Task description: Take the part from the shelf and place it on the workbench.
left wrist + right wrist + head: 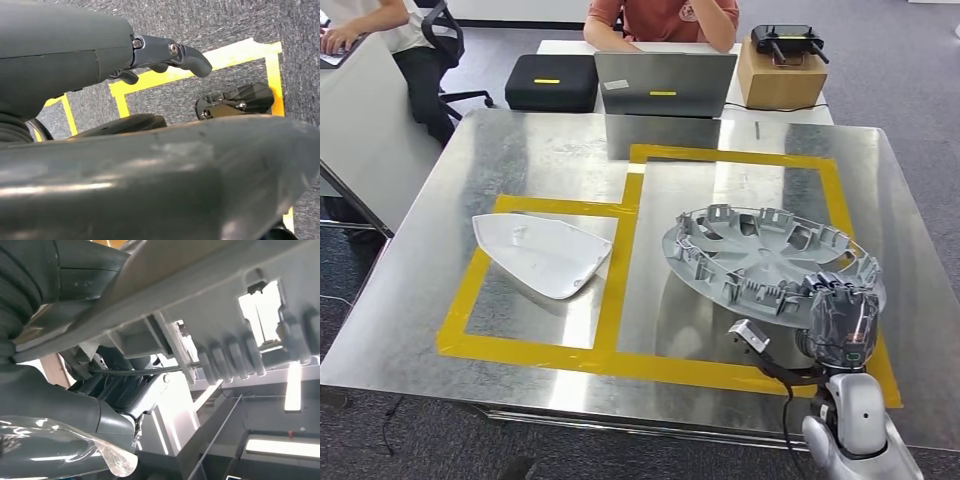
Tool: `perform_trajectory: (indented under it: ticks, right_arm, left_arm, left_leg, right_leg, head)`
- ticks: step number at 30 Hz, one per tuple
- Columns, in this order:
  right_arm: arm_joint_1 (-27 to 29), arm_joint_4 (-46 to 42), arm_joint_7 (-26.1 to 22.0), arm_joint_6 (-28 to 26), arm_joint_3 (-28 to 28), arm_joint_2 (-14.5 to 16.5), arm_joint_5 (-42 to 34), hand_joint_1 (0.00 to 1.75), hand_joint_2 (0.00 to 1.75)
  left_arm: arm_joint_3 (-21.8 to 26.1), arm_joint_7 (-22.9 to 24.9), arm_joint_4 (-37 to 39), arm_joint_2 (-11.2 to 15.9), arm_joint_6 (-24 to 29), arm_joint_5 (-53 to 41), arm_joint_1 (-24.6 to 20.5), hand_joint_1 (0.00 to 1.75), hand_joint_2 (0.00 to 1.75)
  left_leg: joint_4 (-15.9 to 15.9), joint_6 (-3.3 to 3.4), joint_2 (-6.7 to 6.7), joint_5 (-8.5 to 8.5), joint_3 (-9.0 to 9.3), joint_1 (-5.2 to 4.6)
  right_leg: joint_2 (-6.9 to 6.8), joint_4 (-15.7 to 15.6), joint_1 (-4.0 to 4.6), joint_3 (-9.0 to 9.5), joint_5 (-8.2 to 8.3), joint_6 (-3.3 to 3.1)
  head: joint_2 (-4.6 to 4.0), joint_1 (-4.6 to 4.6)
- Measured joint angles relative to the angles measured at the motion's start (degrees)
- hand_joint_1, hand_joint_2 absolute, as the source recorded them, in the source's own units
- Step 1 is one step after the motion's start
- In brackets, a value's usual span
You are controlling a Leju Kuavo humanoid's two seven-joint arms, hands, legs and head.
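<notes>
Steel counter is carrying two yellow-taped bays; you're in the placing step. Right robot hand is gripping the near rim of the grey wheel cover, which is sitting tilted over the right bay, ribbed underside up, near edge raised. It's round, so no long axis. Next you're lowering it flat, then releasing. Left robot hand is hanging over the floor, fingers apart, holding nothing. White shell is lying in the left bay.

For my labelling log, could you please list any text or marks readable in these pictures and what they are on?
No text is readable.
Black case: yellow strip, no letters legible.
Laptop: yellow strip and pale sticker, too small to read.
Person's shirt: round emblem, blurred.
Right hand: small green light, no characters.
</notes>
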Motion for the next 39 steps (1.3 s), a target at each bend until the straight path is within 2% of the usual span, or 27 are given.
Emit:
perform_trajectory:
  ticks: [2,7,22,24,26,28,30,31,35,37,39]
  right_arm:
    - [-0.15,0.31,0.73,0.00,0.67,-0.46,0.00,0.00,1.75]
    - [-0.72,1.28,2.95,0.00,2.48,-1.50,0.00,0.00,1.75]
    - [-1.06,2.78,3.45,-0.02,4.65,-2.47,0.00,0.00,1.75]
    - [-1.10,2.95,4.10,-0.02,4.86,-2.52,0.00,0.00,1.75]
    - [-1.18,3.20,5.10,-0.02,5.26,-2.58,0.00,0.00,0.87]
    - [-1.24,3.53,6.18,-0.02,5.80,-2.62,-0.05,0.00,0.00]
    - [-1.26,3.96,6.44,-0.02,6.67,-2.57,-0.88,0.00,0.00]
    - [-1.27,4.40,4.95,-0.02,7.10,-2.25,-2.38,0.00,0.00]
    - [-1.40,9.14,-12.28,0.44,7.02,0.60,-15.24,0.00,0.00]
    - [-1.69,10.85,-17.57,3.49,7.94,1.28,-23.57,0.00,0.00]
    - [-2.28,11.43,-20.87,9.49,9.70,1.21,-32.61,0.00,0.00]
  left_arm:
    - [0.02,-0.01,0.00,0.03,-0.12,0.23,0.08,0.00,1.75]
    - [0.07,-0.08,0.00,0.03,-0.16,0.70,0.17,0.00,1.75]
    - [0.08,-0.12,0.00,0.05,-0.10,0.71,0.25,0.00,1.75]
    - [0.08,-0.16,0.00,0.05,0.04,0.69,0.25,0.00,0.87]
    - [0.08,-0.27,0.00,0.04,0.25,0.65,0.25,0.00,0.00]
    - [0.08,-0.36,0.00,0.04,0.39,0.63,0.25,0.00,0.00]
    - [0.08,-0.39,-0.01,0.05,0.32,0.68,0.29,0.00,0.00]
    - [0.07,-0.40,-0.02,0.05,0.14,0.75,0.30,0.00,0.00]
    - [0.03,-0.84,-0.02,0.10,-0.86,0.98,0.30,0.00,0.00]
    - [0.02,-1.02,-0.02,0.21,-1.31,1.23,0.31,0.00,0.00]
    - [0.00,-1.11,-0.02,0.43,-1.81,1.52,0.30,0.00,0.00]
  left_leg:
    - [0.00,0.00,0.00,0.00,0.00,0.00]
    - [0.00,0.00,0.00,0.00,0.01,0.00]
    - [0.00,0.00,0.00,0.00,0.01,0.00]
    - [0.00,0.00,0.00,0.00,0.01,0.00]
    - [0.00,0.00,0.00,0.00,0.01,0.00]
    - [0.00,0.00,0.00,0.00,0.01,0.00]
    - [0.00,0.00,0.00,0.00,0.01,0.00]
    - [0.00,0.00,0.00,0.00,0.01,0.00]
    - [-0.01,0.00,0.01,0.00,0.01,0.02]
    - [-0.01,0.00,0.01,0.00,0.01,0.02]
    - [-0.02,0.00,0.02,0.00,0.01,0.03]
  right_leg:
    - [0.00,0.00,0.00,0.00,0.00,0.00]
    - [0.00,0.00,0.00,0.00,0.00,0.00]
    - [0.01,0.00,0.00,0.00,0.00,0.00]
    - [0.01,0.00,0.00,0.00,0.00,0.00]
    - [0.01,0.00,0.00,0.00,0.00,0.00]
    - [0.01,0.00,0.00,0.00,0.00,0.00]
    - [0.01,0.00,0.00,0.00,0.00,0.00]
    - [0.02,0.00,0.00,0.00,0.00,0.00]
    - [0.03,0.00,0.01,-0.01,0.00,0.00]
    - [0.03,0.00,0.02,-0.01,0.00,0.00]
    - [0.06,0.00,0.03,-0.01,0.00,-0.01]
  head:
    - [0.00,0.00]
    - [0.00,-0.01]
    - [0.00,-0.01]
    - [0.00,0.00]
    - [0.00,0.01]
    - [0.00,0.00]
    - [0.00,0.00]
    - [0.00,0.00]
    - [0.00,-0.01]
    - [0.00,-0.03]
    - [0.00,-0.01]
